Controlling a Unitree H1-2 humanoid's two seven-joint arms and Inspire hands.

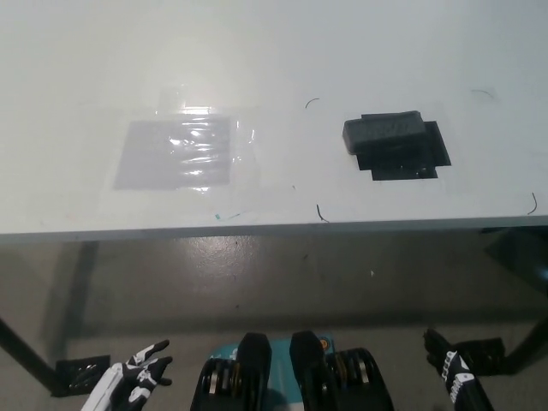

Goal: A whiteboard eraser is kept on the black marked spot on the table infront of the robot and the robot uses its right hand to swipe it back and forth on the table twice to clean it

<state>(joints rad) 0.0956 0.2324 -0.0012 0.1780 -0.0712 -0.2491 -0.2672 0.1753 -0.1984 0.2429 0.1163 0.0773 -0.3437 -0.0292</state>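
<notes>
Dark grey eraser [384, 133] overlapping black mark [409, 158]

Dark grey eraser [384, 133] lying flat, overlapping black marked spot [409, 159] (its far-left part), on white table [274, 68]

Bright, even overhead light washes the white table [274, 60], almost bleaching its far side. Glare streaks flash off the clear plastic sheet [180, 154], hiding its surface in white bands. The eraser [384, 131] reads as a dark, low-detail block on its black marked spot [411, 158], its texture mushy. Below the table edge the floor [257, 274] sits dim, with one soft reflected hotspot. The whole picture is soft and grainy, and both hands at the bottom are slightly blurred.
</notes>
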